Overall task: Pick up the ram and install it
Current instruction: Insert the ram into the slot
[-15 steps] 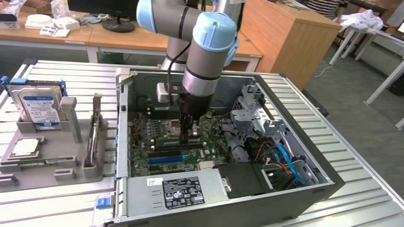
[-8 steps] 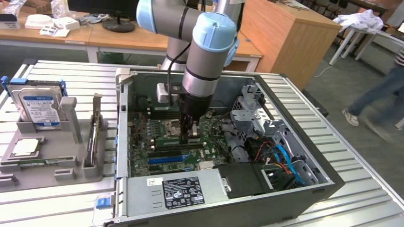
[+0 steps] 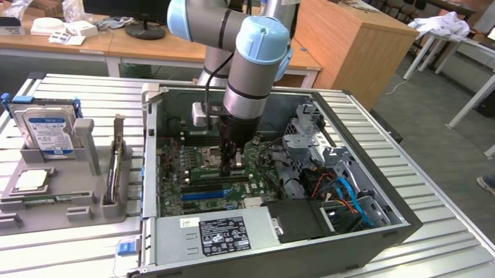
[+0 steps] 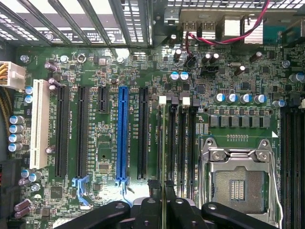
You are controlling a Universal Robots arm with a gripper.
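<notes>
The ram (image 4: pixel 164 143) appears edge-on in the wrist view as a thin green strip running along the outermost of the black memory slots (image 4: pixel 181 143), next to the processor socket (image 4: pixel 238 183). My gripper (image 4: pixel 163 193) is shut on the ram, one black finger on each side of it. In the exterior view my gripper (image 3: pixel 229 167) reaches straight down into the open computer case (image 3: pixel 155 174), with its tips right at the motherboard (image 3: pixel 208 185). I cannot tell whether the stick is seated in the slot or just above it.
Case walls, a metal drive cage (image 3: pixel 309 145) and cables (image 3: pixel 348 197) crowd the arm; the power supply (image 3: pixel 220 234) lies in front. On the exterior view's left a grey rack (image 3: pixel 69 197) holds a blue-labelled hard drive (image 3: pixel 48 130), a square processor (image 3: pixel 31 180) and an upright card (image 3: pixel 116 168).
</notes>
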